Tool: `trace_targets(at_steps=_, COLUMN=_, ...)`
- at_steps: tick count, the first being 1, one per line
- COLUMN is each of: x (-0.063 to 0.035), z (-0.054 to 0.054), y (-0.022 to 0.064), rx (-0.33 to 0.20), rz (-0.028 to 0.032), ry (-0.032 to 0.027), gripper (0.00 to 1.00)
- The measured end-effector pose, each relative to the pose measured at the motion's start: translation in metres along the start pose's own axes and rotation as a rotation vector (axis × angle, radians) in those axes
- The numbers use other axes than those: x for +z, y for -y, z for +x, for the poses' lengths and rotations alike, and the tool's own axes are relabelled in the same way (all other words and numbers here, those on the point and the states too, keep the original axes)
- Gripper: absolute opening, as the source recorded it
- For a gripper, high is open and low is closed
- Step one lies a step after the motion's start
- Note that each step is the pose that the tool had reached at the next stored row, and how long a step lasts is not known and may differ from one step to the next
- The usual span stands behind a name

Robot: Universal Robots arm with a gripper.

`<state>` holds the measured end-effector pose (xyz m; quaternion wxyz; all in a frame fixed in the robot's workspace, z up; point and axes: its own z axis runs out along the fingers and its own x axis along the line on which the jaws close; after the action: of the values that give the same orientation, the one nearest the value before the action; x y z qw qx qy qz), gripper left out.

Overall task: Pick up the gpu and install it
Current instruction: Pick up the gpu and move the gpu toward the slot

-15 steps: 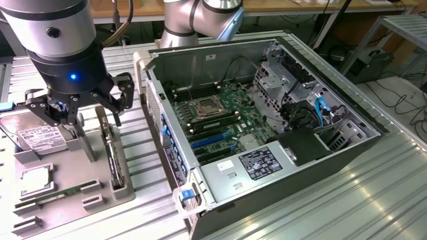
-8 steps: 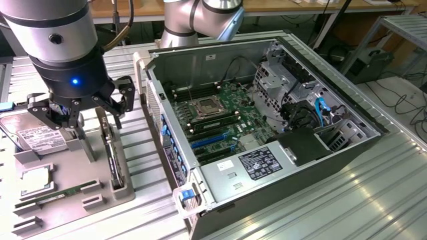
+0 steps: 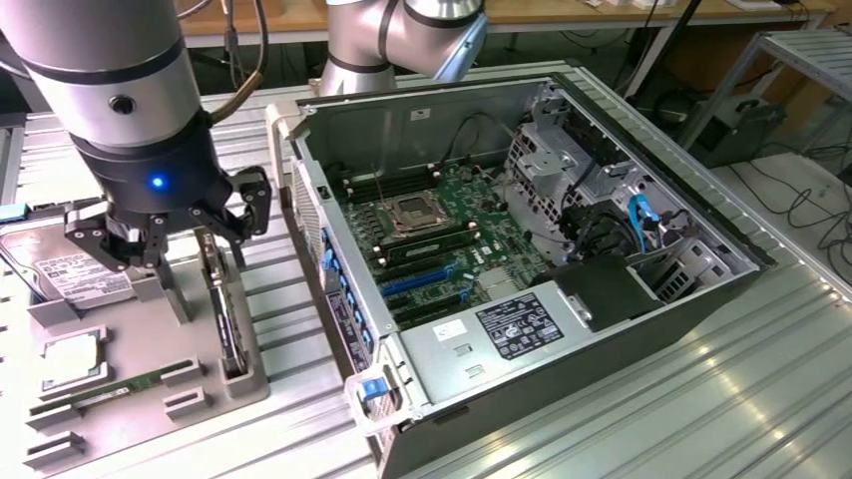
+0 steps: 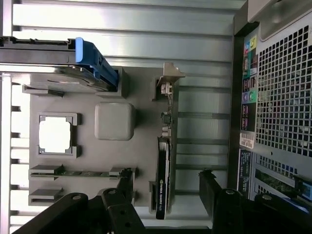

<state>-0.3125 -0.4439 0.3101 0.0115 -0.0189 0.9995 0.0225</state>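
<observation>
The gpu (image 3: 229,329) stands on its long edge in a slot of the grey holder tray (image 3: 200,404), to the exterior view's left of the open computer case (image 3: 639,299). In the wrist view the gpu (image 4: 163,165) is a thin dark-edged card with its silvery bracket (image 4: 170,78) at the far end. My gripper (image 3: 200,274) hangs just above the card. It is open, with one finger on each side of the card (image 4: 165,195) and clear gaps to both. It holds nothing.
The holder tray (image 4: 141,100) also carries a hard drive with a blue clip (image 4: 85,58), a processor (image 4: 56,134), a memory stick (image 4: 83,172) and a grey block (image 4: 114,121). Inside the case lies the motherboard with blue slots (image 3: 419,284). The case's rear panel (image 4: 278,97) is close beside the tray.
</observation>
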Motion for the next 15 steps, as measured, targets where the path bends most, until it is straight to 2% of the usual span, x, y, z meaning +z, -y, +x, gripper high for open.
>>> trace_targets(at_steps=4, x=0.0066, z=0.000, y=0.0006, rx=0.000, rz=0.0000, ry=0.0000, gripper=0.66)
trace_targets(at_steps=15, x=0.0204, z=0.000, y=0.0014, rx=0.003, rz=-0.0001, ry=-0.0045, gripper=0.66)
